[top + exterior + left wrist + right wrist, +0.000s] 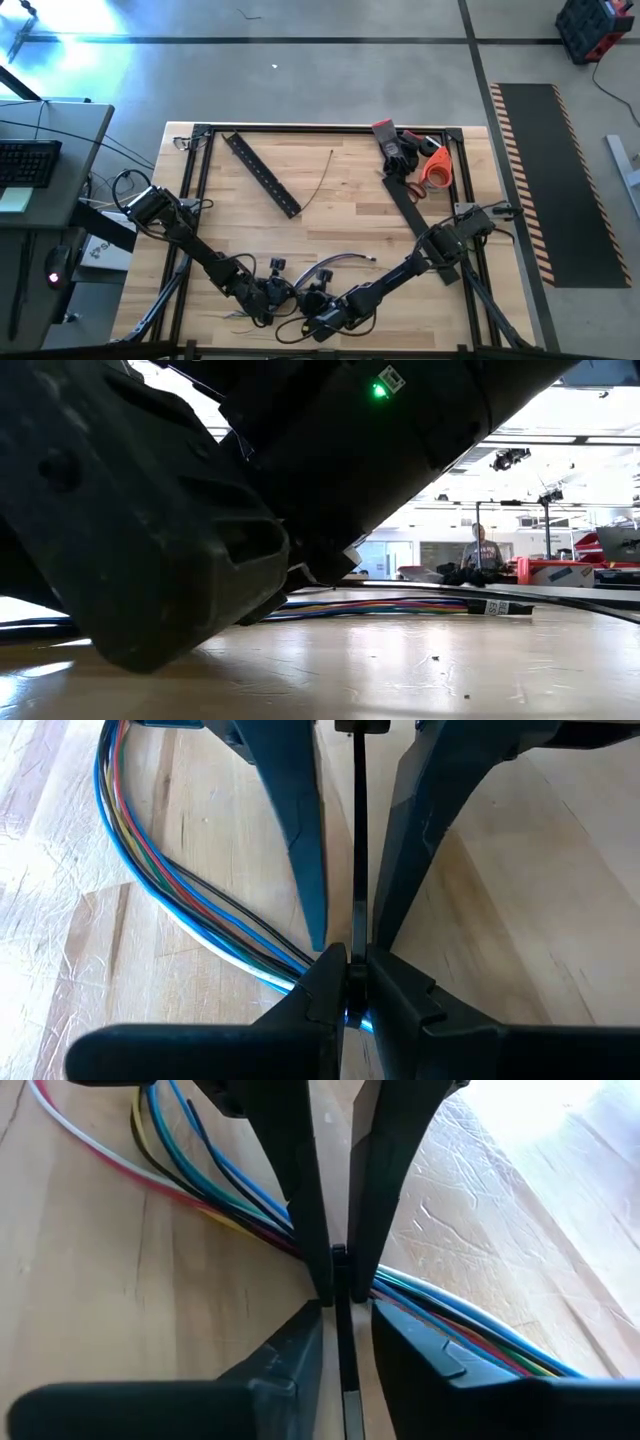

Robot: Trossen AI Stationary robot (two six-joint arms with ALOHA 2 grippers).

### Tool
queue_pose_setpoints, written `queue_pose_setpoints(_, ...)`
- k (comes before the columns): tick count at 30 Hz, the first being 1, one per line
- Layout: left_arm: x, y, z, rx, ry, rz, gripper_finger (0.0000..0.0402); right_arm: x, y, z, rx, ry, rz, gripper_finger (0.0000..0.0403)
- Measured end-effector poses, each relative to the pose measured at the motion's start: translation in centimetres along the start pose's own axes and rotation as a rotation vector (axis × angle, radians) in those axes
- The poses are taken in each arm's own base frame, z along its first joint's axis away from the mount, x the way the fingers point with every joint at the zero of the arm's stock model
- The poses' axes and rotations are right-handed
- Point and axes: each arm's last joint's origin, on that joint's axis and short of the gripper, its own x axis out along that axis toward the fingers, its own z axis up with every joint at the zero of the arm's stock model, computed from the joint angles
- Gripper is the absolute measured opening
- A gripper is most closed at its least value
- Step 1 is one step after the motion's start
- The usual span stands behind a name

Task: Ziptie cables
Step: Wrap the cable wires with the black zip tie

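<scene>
The cables (pixel 190 900) are found lying on the desk (pixel 350 200) near its front edge, as a bundle of thin coloured wires running between the two arms. Both tools are brought together over the same spot of the bundle. A thin black zip tie (pixel 358 840) is seen standing upright across the wires. In the left wrist view, the left tool (pixel 348 982) is closed on the strap just above the bundle. In the right wrist view, the right tool (pixel 340 1285) is part open around the strap where it meets the wires.

The step in hand is judged to be the tightening of the tie. It is best done with one tool kept fixed at the bundle while the strap is drawn straight along its own line by the other. Sideways pull is to be avoided, lest wires be spread or dragged across the desk. Whether the strap is threaded through its head cannot be told.
</scene>
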Motion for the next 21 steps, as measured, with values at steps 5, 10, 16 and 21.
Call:
queue_pose_setpoints(5, 0.00, 0.00, 0.00, 0.000, 0.000, 0.000, 0.0017, -0.05, 0.04, 0.25, -0.024, -0.013, -0.009, 0.0101)
queue_pose_setpoints(10, 0.00, 0.00, 0.00, 0.000, 0.000, 0.001, 0.0017, -0.22, 0.17, 0.78, -0.020, -0.031, 0.003, 0.0090)
queue_pose_setpoints(16, 0.00, 0.01, -0.01, 0.001, 0.001, 0.002, 0.0017, -0.23, 0.20, 0.75, -0.021, -0.023, 0.016, 0.0039)
queue_pose_setpoints(21, -0.01, -0.02, -0.02, 0.001, 0.000, 0.002, 0.0017, -0.26, 0.18, 0.70, -0.027, -0.017, 0.015, 0.0005)
